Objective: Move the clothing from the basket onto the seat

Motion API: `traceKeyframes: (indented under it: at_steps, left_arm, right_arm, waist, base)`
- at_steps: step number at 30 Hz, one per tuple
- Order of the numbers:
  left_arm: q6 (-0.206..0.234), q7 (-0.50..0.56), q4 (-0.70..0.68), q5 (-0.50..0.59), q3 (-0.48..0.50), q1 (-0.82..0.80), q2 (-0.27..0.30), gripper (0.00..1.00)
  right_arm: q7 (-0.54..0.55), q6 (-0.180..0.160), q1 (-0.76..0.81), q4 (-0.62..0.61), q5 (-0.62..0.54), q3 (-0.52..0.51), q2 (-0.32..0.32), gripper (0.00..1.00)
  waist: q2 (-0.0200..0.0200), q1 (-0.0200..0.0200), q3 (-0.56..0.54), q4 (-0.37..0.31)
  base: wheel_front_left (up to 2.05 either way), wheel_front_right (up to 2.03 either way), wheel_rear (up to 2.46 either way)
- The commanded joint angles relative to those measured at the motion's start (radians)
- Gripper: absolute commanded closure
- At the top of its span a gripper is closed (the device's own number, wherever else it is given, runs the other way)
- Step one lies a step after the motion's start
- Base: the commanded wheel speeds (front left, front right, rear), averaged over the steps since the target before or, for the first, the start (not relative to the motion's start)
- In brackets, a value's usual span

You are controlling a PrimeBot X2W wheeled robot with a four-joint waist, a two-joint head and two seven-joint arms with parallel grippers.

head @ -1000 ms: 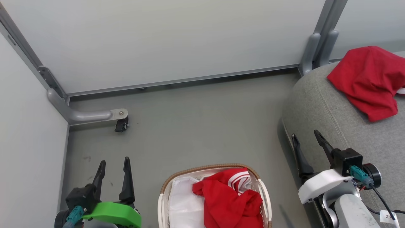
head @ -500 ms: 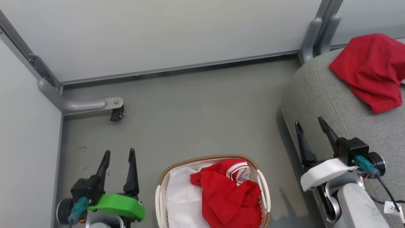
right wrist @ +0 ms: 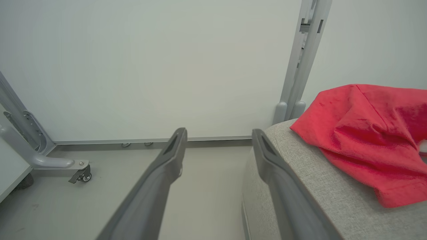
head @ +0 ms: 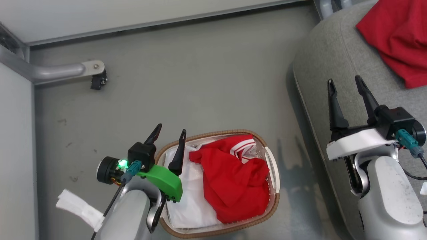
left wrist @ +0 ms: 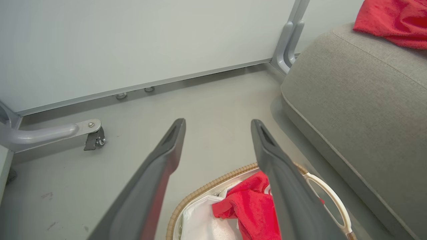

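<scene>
Left claw (head: 171,128) shifted toward basket (head: 213,134) — grey floor (head: 186,73).

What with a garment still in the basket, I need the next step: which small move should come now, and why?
Probably lower the left gripper rightward onto the red clothing in the basket: its fingers stand open and empty over the basket's left rim, clear of the fabric.

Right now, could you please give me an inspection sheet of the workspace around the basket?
Surface: grey floor, lightly marked.
Job's things: one red garment in the basket on a white liner; another red garment lies on the seat.
Clutter: nothing seen.
Grippers: left gripper open, empty, at the basket's left rim; right gripper open, empty, over the seat's edge.
Cables: teal-plugged cable at each wrist.
Surroundings: pale wall panels, grey frame leg with castor.
</scene>
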Motion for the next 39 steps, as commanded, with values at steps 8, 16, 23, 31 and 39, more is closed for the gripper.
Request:
traceKeyframes:
  at_steps: [8, 16, 23, 31, 39]
  left_arm:
    - [-0.009, 0.015, 0.259, -0.008, -0.146, -0.163, 0.005, 0.0]
    - [-0.017, 0.046, 0.425, -0.066, -0.242, -0.249, 0.006, 0.0]
    - [-0.001, 0.036, 0.53, -0.076, -0.265, -0.319, 0.006, 0.0]
    - [0.025, 0.03, 0.625, -0.076, -0.266, -0.394, 0.021, 0.0]
    - [0.017, 0.014, 0.646, -0.086, -0.272, -0.443, 0.016, 0.09]
  right_arm:
    - [-0.002, -0.001, -0.089, -0.049, 0.035, 0.029, -0.003, 0.0]
    - [-0.002, -0.001, -0.137, -0.079, 0.064, 0.07, -0.003, 0.0]
    - [-0.002, -0.001, -0.159, -0.094, 0.093, 0.104, -0.002, 0.0]
    - [-0.002, -0.001, -0.182, -0.111, 0.126, 0.147, -0.003, 0.0]
    - [-0.002, -0.001, -0.194, -0.114, 0.137, 0.163, -0.003, 0.0]
  waist:
    - [0.0, 0.0, 0.268, -0.131]
    - [0.0, 0.0, 0.38, -0.184]
    - [0.0, 0.0, 0.453, -0.214]
    - [0.0, 0.0, 0.526, -0.241]
    - [0.0, 0.0, 0.556, -0.252]
  base:
    - [0.0, 0.0, 0.0]
    - [0.0, 0.0, 0.0]
    - [0.0, 0.0, 0.0]
    - [0.0, 0.0, 0.0]
    - [0.0, 0.0, 0.0]
